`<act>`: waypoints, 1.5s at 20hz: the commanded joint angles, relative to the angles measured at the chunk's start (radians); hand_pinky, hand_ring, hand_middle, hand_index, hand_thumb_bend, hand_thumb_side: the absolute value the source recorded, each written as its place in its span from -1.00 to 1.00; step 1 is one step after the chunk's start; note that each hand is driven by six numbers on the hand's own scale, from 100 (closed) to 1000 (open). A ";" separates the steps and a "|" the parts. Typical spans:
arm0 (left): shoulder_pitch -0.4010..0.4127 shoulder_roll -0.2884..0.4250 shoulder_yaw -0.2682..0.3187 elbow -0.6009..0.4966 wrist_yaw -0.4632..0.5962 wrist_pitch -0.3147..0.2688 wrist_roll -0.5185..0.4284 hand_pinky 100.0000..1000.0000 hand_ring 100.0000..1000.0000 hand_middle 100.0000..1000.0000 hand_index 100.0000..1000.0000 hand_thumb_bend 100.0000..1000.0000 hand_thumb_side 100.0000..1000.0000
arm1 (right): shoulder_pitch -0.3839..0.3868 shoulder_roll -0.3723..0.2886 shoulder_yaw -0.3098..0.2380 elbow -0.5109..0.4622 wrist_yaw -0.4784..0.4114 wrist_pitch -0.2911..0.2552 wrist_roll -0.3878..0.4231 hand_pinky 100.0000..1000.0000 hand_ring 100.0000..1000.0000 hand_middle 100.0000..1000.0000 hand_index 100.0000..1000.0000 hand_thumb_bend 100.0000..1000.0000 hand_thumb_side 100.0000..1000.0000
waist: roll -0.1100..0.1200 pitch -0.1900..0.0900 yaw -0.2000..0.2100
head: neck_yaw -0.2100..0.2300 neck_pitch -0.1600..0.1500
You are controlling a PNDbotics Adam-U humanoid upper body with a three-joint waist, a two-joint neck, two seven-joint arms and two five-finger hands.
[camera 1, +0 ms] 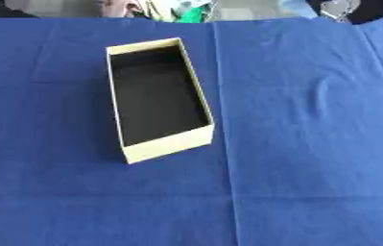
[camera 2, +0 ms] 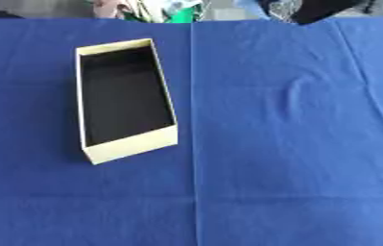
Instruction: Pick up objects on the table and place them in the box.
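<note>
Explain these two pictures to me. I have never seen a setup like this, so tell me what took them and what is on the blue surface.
Both pictures come from the two eyes of one camera in a humanoid robot's head, looking down at its work table, so they are nearly identical. A blue cloth covers the table. On it, left of the middle, stands one long cream box, open on top, with a dark inside that looks empty. Neither robot hand shows in either picture, so they don't show whether anything is being held. No loose objects lie on the cloth.
</note>
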 commanded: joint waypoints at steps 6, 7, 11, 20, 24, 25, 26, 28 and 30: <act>-0.017 0.024 -0.007 -0.020 0.008 -0.005 -0.010 -0.16 0.33 0.21 0.40 -1.00 0.33 | -0.177 0.072 0.130 -0.036 0.000 0.061 0.125 0.12 0.18 -0.30 -0.11 -1.00 -0.44 | -0.013 -0.036 0.018 | 0.001 -0.008; -0.018 0.023 -0.008 -0.020 0.009 -0.005 -0.010 -0.16 0.33 0.21 0.40 -1.00 0.33 | -0.192 0.087 0.148 -0.027 0.002 0.064 0.140 0.12 0.18 -0.31 -0.11 -1.00 -0.45 | -0.013 -0.037 0.020 | -0.001 -0.007; -0.020 0.023 -0.011 -0.020 0.012 -0.006 -0.013 -0.16 0.33 0.21 0.40 -1.00 0.33 | -0.238 0.137 0.214 0.008 0.008 0.075 0.190 0.12 0.17 -0.31 -0.11 -1.00 -0.44 | -0.015 -0.039 0.027 | -0.005 0.000; -0.026 0.018 -0.015 -0.020 0.018 -0.008 -0.018 -0.16 0.33 0.21 0.40 -1.00 0.33 | -0.304 0.228 0.308 0.085 0.029 0.082 0.253 0.12 0.16 -0.31 -0.12 -1.00 -0.44 | -0.019 -0.038 0.042 | 0.002 0.003; -0.027 0.016 -0.017 -0.020 0.020 -0.007 -0.020 -0.16 0.33 0.21 0.40 -1.00 0.33 | -0.328 0.264 0.337 0.122 0.033 0.082 0.271 0.12 0.16 -0.32 -0.12 -1.00 -0.44 | -0.022 -0.037 0.047 | -0.001 0.006; -0.028 0.016 -0.017 -0.020 0.020 -0.007 -0.021 -0.16 0.33 0.21 0.40 -1.00 0.34 | -0.334 0.271 0.341 0.130 0.035 0.082 0.273 0.12 0.15 -0.32 -0.12 -1.00 -0.44 | -0.023 -0.037 0.048 | -0.001 0.006; -0.028 0.015 -0.018 -0.020 0.020 -0.007 -0.021 -0.16 0.33 0.21 0.40 -1.00 0.34 | -0.340 0.279 0.345 0.138 0.038 0.082 0.273 0.12 0.15 -0.32 -0.12 -1.00 -0.44 | -0.024 -0.037 0.050 | -0.001 0.007; -0.028 0.014 -0.019 -0.020 0.021 -0.006 -0.023 -0.16 0.33 0.21 0.40 -1.00 0.34 | -0.354 0.294 0.350 0.153 0.042 0.081 0.273 0.12 0.15 -0.32 -0.12 -1.00 -0.44 | -0.026 -0.037 0.051 | -0.002 0.006; -0.029 0.013 -0.019 -0.020 0.021 -0.006 -0.024 -0.16 0.33 0.21 0.40 -1.00 0.34 | -0.368 0.311 0.356 0.171 0.049 0.080 0.275 0.12 0.15 -0.32 -0.12 -1.00 -0.44 | -0.028 -0.036 0.053 | -0.004 0.005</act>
